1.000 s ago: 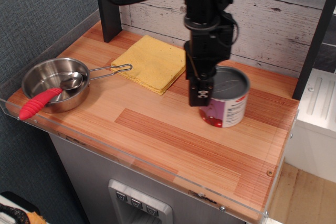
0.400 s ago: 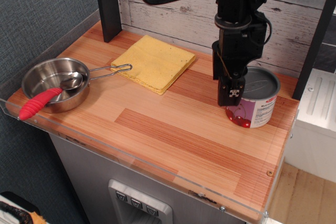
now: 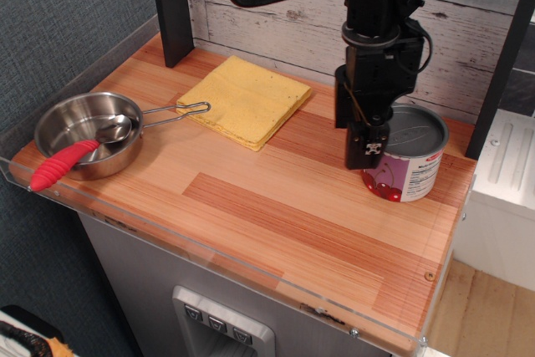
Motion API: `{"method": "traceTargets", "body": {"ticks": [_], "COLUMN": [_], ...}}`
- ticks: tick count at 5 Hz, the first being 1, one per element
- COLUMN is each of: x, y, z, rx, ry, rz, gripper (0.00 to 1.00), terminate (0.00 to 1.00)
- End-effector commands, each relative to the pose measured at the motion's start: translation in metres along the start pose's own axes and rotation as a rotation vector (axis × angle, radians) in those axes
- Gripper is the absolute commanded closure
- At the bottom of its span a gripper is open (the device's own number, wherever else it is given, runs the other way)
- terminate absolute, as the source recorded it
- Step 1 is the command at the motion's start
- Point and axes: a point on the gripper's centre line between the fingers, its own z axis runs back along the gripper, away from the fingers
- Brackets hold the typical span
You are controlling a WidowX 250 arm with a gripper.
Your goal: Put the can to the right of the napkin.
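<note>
The can (image 3: 411, 169), with a grey lid and a purple-and-white cherry label, stands on the wooden counter at the far right, to the right of the yellow napkin (image 3: 247, 99). A strip of bare wood lies between can and napkin. My black gripper (image 3: 373, 153) comes down from above and is wide open beside the can's left rim. Its near finger (image 3: 365, 146) covers the can's left side, and the other finger shows behind it, to the left.
A steel pan (image 3: 88, 133) with a red-handled spoon (image 3: 63, 164) in it sits at the left edge, its wire handle pointing toward the napkin. A clear rim (image 3: 251, 267) runs along the counter's front edge. Black posts stand at the back left (image 3: 171, 6) and the right (image 3: 501, 64).
The gripper has nudged the can a short way to the right. In the last half second it has hardly moved.
</note>
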Motion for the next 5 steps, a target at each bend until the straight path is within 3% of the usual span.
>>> {"method": "traceTargets", "body": {"ticks": [1,3,5], "x": [-0.043,-0.081,-0.117], "y": [0.012,-0.013,-0.007], "z": [0.057,0.081,0.105], "rx": [0.117,0.165,0.19], "ry": [-0.018,0.008,-0.004], "rz": [0.299,0.51,0.701], "gripper": [0.0,0.0,0.0], "terminate": [0.0,0.0,0.0]}}
